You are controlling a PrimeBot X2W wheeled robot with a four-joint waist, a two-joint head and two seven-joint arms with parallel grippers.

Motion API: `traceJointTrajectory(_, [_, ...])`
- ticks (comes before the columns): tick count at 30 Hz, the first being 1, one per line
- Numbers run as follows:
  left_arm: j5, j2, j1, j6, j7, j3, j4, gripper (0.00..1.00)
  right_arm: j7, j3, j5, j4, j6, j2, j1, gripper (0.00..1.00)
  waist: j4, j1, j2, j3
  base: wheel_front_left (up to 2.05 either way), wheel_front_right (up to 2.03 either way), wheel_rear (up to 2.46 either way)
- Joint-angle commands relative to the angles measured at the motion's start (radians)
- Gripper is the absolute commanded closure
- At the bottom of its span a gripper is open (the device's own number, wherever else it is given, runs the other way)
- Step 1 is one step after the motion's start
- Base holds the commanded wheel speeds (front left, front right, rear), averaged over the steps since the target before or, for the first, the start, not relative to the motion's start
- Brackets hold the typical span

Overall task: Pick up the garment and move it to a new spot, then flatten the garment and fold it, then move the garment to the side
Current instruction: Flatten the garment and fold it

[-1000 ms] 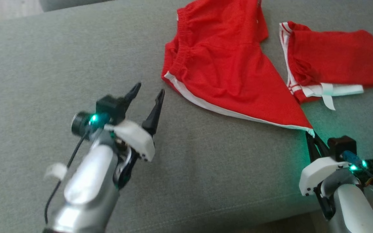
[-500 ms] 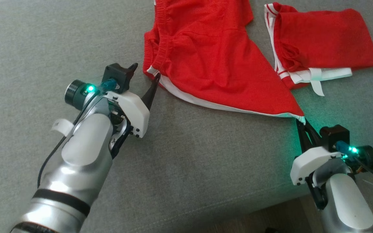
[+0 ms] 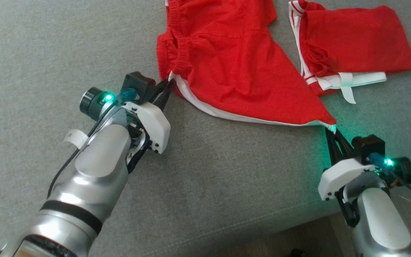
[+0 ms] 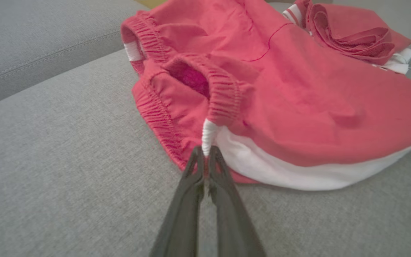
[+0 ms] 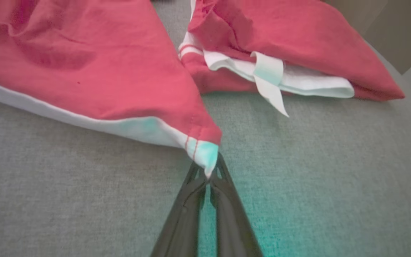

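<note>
**Two corners pinched, shorts (image 3: 234,64) ready to lift**

The red shorts lie rumpled on the grey couch (image 3: 209,185), at the far middle of the head view. The left gripper (image 3: 167,84) is pressed together on the white tab where the waistband meets the side stripe, and its wrist view shows the cloth caught right at the tips. The right gripper (image 3: 331,130) pinches the other end of that white-trimmed edge, the pointed hem corner, also at the very tips.

Holding both ends of one edge makes sense. Raised together, they should let the cloth hang open, ready to carry to a new spot and lay flat.

A second red garment (image 3: 355,39), folded, lies just beside the shorts on the right, touching them. A low drag could snag it, so I judge a clean lift is needed. Both holds are shallow and may slip
</note>
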Motion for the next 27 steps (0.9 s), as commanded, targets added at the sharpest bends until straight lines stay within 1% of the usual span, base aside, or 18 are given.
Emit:
traceJointTrajectory(1, [-0.016, 0.022, -0.056, -0.006, -0.017, 0.015, -0.024, 1.0, -0.015, 0.022, 0.004, -0.027, 0.007, -0.003, -0.023, 1.0, 0.004, 0.0, 0.0, -0.002, 0.0, 0.0, 0.0])
traceJointTrajectory(9, [-0.074, 0.047, -0.057, -0.006, -0.061, 0.003, -0.066, 1.0, -0.062, 0.022, 0.004, -0.07, 0.007, -0.015, -0.054, 1.0, 0.039, 0.0, 0.0, -0.038, 0.0, 0.0, 0.0])
traceJointTrajectory(17, [-0.096, 0.083, -0.042, 0.0, -0.073, 0.052, -0.225, 1.0, -0.079, 0.061, 0.037, -0.177, 0.007, -0.081, -0.147, 1.0, 0.097, 0.0, 0.0, -0.108, 0.0, 0.0, 0.0])
traceJointTrajectory(21, [-0.104, 0.106, -0.055, 0.026, -0.074, 0.094, -0.339, 1.0, -0.087, 0.094, 0.054, -0.237, 0.007, -0.12, -0.249, 1.0, 0.119, 0.0, 0.0, -0.159, 0.0, 0.0, 0.0])
traceJointTrajectory(24, [-0.115, 0.122, -0.068, 0.058, -0.074, 0.133, -0.435, 1.0, -0.087, 0.118, 0.066, -0.27, 0.007, -0.135, -0.327, 1.0, 0.133, 0.0, 0.0, -0.202, 0.0, 0.0, 0.0])
traceJointTrajectory(27, [-0.132, 0.14, -0.065, 0.098, -0.054, 0.169, -0.528, 1.0, -0.061, 0.14, 0.074, -0.293, 0.007, -0.146, -0.367, 1.0, 0.147, 0.0, 0.0, -0.238, 0.0, 0.0, 0.0])
